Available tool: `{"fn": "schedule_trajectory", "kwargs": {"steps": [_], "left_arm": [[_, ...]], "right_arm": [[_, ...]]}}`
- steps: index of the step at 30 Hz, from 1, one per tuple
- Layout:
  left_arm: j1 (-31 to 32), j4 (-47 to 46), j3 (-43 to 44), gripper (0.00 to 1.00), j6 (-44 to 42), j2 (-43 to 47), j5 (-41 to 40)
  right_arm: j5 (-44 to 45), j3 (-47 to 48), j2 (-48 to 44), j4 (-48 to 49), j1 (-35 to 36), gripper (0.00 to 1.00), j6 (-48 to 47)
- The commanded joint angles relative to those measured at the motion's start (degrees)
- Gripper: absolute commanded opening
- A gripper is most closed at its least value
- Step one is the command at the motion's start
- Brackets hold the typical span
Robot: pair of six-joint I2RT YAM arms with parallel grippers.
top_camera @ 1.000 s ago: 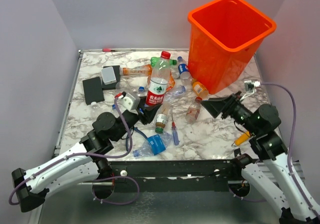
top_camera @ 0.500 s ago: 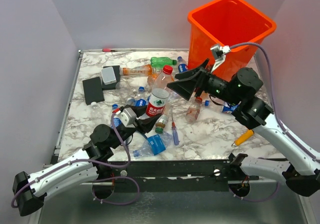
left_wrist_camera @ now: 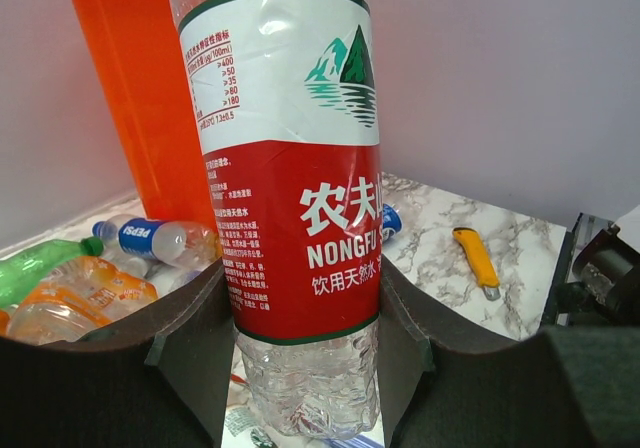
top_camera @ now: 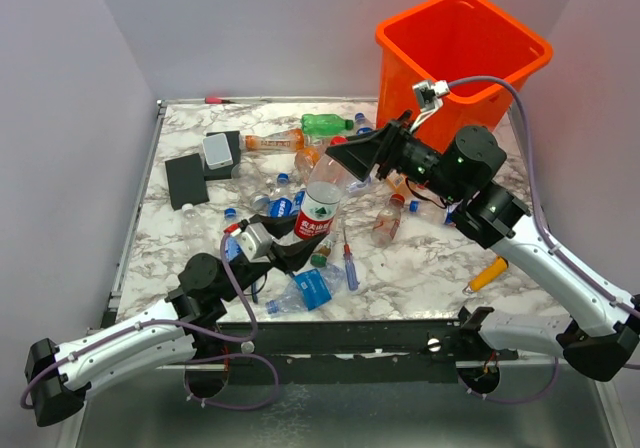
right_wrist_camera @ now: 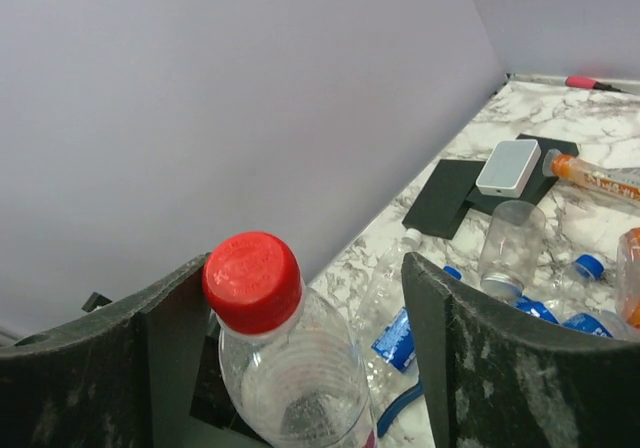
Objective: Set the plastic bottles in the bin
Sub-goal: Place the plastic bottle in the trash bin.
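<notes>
My left gripper (top_camera: 292, 249) (left_wrist_camera: 305, 313) is shut on the lower body of a large clear bottle (top_camera: 318, 202) (left_wrist_camera: 285, 168) with a red and white label, holding it upright above the table. My right gripper (top_camera: 347, 158) (right_wrist_camera: 305, 268) is open and straddles that bottle's red cap (right_wrist_camera: 252, 281); the cap sits close to the left finger (right_wrist_camera: 170, 358), with a gap to the right finger. The orange bin (top_camera: 462, 68) (left_wrist_camera: 130, 118) stands at the back right. More bottles lie on the table: a green one (top_camera: 325, 123), an orange one (top_camera: 272, 141) and a clear one (top_camera: 388, 218).
A crushed blue-labelled bottle (top_camera: 300, 290) and a screwdriver (top_camera: 349, 263) lie near the front edge. A yellow utility knife (top_camera: 483, 275) lies front right. A black pad (top_camera: 186, 180) and a white box (top_camera: 217, 149) sit at the left, a red marker (top_camera: 218, 99) by the back wall.
My right arm swung left from beside the bin to the held bottle's top, its jaws now either side of the cap. My left gripper drew back toward the near edge, keeping the bottle.
</notes>
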State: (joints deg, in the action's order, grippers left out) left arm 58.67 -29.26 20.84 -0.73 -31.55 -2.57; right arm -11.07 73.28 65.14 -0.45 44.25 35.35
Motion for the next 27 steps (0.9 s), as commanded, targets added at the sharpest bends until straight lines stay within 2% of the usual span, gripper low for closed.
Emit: {"fn": "schedule_trajectory", "kwargs": {"steps": [1, 7, 14, 17, 21, 23, 24, 27], "left_arm": [[0.53, -1.95, -0.33, 0.25, -0.96, 0.30, 0.51], [0.83, -1.62, -0.36, 0.25, -1.20, 0.70, -0.65], [0.92, -1.33, -0.14, 0.25, -1.46, 0.37, -1.29], [0.92, -1.18, -0.05, 0.25, -1.55, 0.14, -1.46], [0.94, -0.90, 0.03, 0.27, -1.47, -0.11, -2.11], [0.97, -0.65, 0.16, 0.36, -1.31, -0.22, -2.98], [1.00, -0.51, 0.23, 0.43, -1.21, -0.30, -3.39], [1.00, -0.20, 0.42, 0.73, -0.89, -0.30, -4.37]], "right_arm": [[0.05, 2.74, 2.10, 1.59, 0.15, 0.76, 0.22], [-1.11, 2.90, 2.88, 0.62, 0.22, 0.55, 0.55], [-3.16, 3.12, 3.20, -2.76, 0.23, 0.56, -0.20], [-3.85, 2.76, 3.48, -3.38, 0.29, 0.48, -0.20], [-4.35, 1.91, 2.96, -3.25, 0.31, 0.27, -0.52], [-4.28, 1.79, 2.61, -3.44, 0.28, 0.07, -0.83], [-3.97, 1.71, 2.24, -3.68, 0.31, 0.01, -1.04], [-2.69, 1.44, 0.97, -4.14, 0.31, 0.01, -2.07]]}}
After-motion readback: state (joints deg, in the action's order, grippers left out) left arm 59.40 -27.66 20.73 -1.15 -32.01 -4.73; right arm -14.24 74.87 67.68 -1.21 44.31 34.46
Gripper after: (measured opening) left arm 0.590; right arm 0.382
